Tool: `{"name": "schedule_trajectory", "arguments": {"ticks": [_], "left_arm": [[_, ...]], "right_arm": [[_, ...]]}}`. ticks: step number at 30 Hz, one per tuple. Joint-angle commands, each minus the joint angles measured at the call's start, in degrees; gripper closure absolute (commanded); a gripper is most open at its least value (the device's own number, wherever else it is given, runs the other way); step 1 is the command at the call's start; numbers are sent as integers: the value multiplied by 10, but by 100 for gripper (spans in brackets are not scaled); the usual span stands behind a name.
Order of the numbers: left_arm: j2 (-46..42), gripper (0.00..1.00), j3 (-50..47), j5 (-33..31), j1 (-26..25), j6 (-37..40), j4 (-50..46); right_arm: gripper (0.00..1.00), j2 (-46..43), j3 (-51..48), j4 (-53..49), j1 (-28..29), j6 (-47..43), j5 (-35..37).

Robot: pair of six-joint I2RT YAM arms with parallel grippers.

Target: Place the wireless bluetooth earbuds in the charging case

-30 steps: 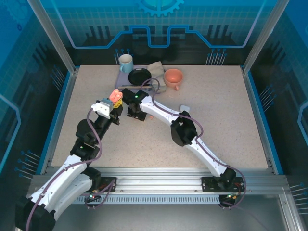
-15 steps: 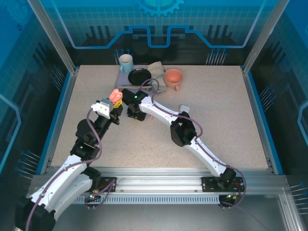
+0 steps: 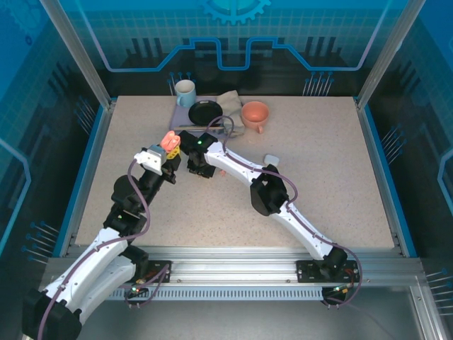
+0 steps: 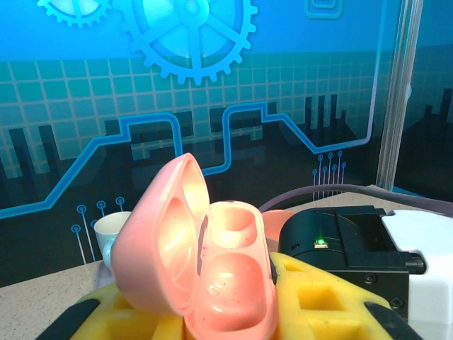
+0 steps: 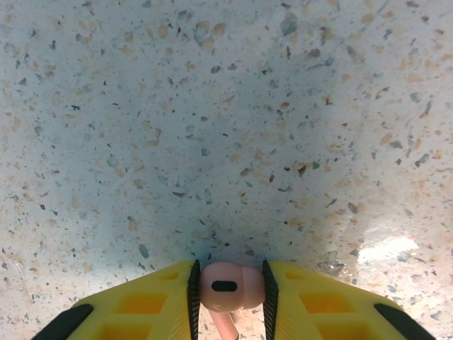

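Observation:
The salmon-pink charging case [image 4: 226, 283] is held upright with its lid swung open to the left, and both sockets are empty. My left gripper [image 4: 226, 315] is shut on it between yellow fingers [image 4: 318, 297]. From above, the case [image 3: 170, 142] sits at the left gripper's tip, left of centre. A salmon-pink earbud [image 5: 226, 285] is pinched between the pads of my right gripper [image 5: 226, 292], stem pointing down, just above the speckled table [image 5: 226, 106]. In the top view the right gripper [image 3: 200, 168] points down beside the left one.
A small white case [image 3: 271, 159] lies on the table right of the arms. At the back stand a pale mug [image 3: 185, 92], a black dish [image 3: 205, 111], a cloth [image 3: 230, 99] and a salmon cup [image 3: 255, 113]. A small pink object [image 3: 221, 171] lies by the right gripper.

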Motion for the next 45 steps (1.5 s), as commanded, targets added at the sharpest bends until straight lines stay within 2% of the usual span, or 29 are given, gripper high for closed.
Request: {"name": "schedule_trajectory", "arguments": {"ticks": [1,10,25,40,45], "left_arm": [[2,100,15,-2,-3,8,11],[2,100,18,1,-3,8,4],[-7,100,25,-2,-2,7,-7],[-22,100,37,-4,-2,1,-29],[-23,100,41,3,-2,-7,-37]], "right_arm": [[71,2,-3,-19,6,-13,-1],[71,-20,-40,-16,1,-45,2],[77,-118,-153,23,0,-97,23],[80,-294,-411,119,0,-121,23],[80,-350,-531,154,-5,-139,20]]}}
